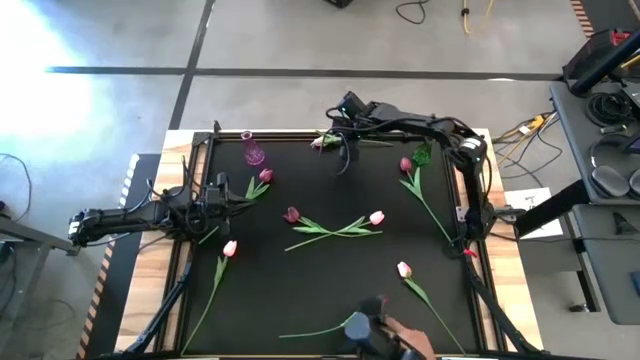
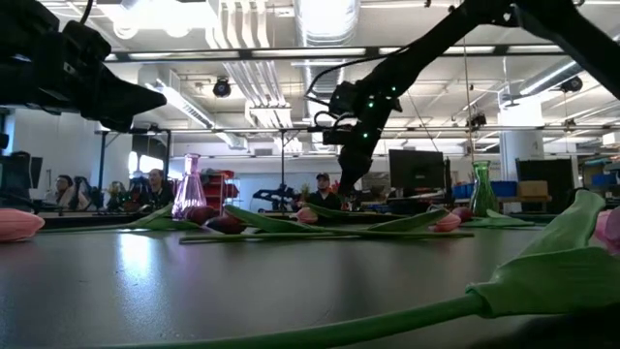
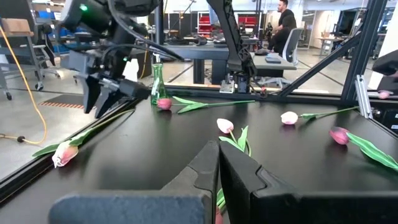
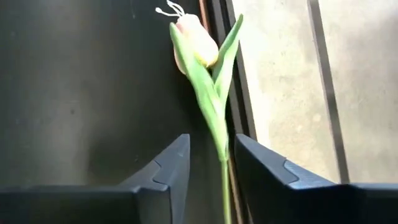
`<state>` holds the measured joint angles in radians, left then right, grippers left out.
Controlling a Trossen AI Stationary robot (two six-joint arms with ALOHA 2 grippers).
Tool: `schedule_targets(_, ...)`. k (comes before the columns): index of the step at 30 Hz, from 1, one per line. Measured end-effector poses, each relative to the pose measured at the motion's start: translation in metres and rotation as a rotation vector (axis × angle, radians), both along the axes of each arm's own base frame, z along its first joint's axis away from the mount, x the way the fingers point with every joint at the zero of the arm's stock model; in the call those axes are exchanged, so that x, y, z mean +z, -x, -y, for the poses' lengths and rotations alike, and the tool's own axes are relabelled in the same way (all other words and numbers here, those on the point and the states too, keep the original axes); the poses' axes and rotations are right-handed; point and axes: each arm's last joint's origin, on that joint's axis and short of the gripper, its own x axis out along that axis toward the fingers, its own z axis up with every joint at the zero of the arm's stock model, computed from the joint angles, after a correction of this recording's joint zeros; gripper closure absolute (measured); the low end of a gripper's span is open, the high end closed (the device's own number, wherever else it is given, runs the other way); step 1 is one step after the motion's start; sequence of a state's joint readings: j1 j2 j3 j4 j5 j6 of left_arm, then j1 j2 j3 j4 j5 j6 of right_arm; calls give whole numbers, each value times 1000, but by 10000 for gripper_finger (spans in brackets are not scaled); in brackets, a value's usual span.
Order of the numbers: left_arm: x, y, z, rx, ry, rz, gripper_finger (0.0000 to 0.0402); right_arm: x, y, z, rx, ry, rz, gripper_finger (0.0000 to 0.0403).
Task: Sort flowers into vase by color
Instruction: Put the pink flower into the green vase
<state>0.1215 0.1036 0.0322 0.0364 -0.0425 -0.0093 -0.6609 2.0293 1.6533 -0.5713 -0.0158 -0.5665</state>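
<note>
Spread fingers [image 4: 161, 180] of the right gripper [image 4: 211, 168] straddle a pale pink tulip [image 4: 196, 40] with a green stem; the left gripper's [image 3: 219, 180] fingers press together.

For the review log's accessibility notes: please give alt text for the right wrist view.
The right hand, fingers open, hangs above a pale pink tulip lying at the black mat's edge, its green stem running between the fingers.
</note>
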Motion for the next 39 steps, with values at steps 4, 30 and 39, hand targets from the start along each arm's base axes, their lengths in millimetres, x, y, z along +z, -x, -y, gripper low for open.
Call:
schedule_targets(4, 0, 0, 0, 0, 0, 1, 402, -10, -10, 8, 23, -22, -52, 259)
schedule_targets(30, 0, 0, 0, 1, 0, 1, 402, -18, -32, 45, -44, -45, -190, 380)
schedule_targets(39, 0, 0, 0, 0, 0, 0, 402, 72, -27, 17, -81, -1, 22, 389)
